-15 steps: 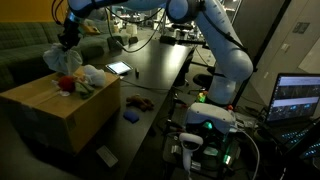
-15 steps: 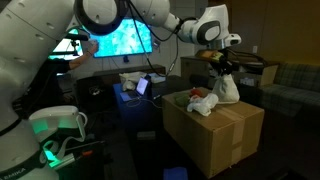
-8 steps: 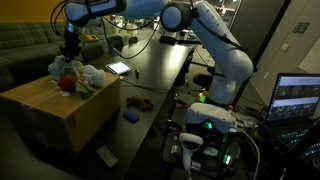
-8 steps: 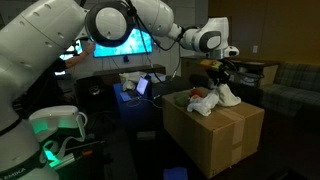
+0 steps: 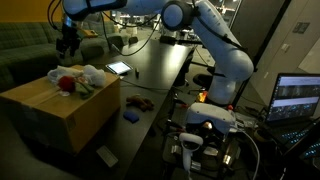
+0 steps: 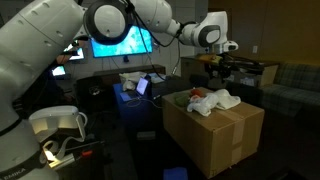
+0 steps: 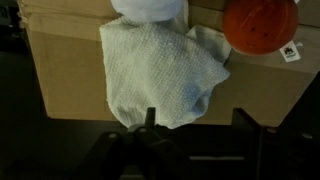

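Nearest in the wrist view, the gripper [image 7: 175, 132] is a dark shape along the bottom edge. Its jaws stand wide with nothing between them. Just beyond them a pale cloth [image 7: 160, 72] lies crumpled on top of a cardboard box [image 7: 60, 85]. A red ball [image 7: 258, 25] with a small tag rests on the box just beside the cloth.

The step in hand seems to be the release of the cloth onto the box, since the cloth lies free. A next move would call for a straight rise clear of the box, because the ball sits so close.

The wrist view shows the gap between the jaws and the ball's tag. In both exterior views the gripper [image 5: 68, 42] [image 6: 222, 68] hangs above the box, apart from the cloth [image 5: 88, 75] [image 6: 222, 98]. In an exterior view a dark desk [image 5: 160, 65] runs beside the box, and in an exterior view a lit screen [image 6: 120, 40] glows well behind it.
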You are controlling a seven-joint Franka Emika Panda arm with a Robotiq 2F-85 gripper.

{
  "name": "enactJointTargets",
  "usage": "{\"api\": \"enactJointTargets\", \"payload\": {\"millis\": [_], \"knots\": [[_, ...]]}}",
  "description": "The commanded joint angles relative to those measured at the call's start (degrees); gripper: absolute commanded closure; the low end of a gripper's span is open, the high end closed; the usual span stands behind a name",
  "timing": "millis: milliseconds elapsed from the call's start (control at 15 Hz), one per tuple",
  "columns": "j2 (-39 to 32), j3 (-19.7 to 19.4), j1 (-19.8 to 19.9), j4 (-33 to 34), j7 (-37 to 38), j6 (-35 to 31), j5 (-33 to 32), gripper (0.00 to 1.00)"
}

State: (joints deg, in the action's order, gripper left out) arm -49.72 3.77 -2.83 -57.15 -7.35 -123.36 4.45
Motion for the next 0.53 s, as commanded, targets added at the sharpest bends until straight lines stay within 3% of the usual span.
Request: {"api": "enactJointTargets", "payload": {"millis": [0, 467], "knots": [[4.7, 0.6, -0.6, -4.4, -0.3, -1.2, -0.8, 0.00], [12.9, 1.6, -3.8, -18.2, 0.4, -3.3, -1.3, 0.00]]}}
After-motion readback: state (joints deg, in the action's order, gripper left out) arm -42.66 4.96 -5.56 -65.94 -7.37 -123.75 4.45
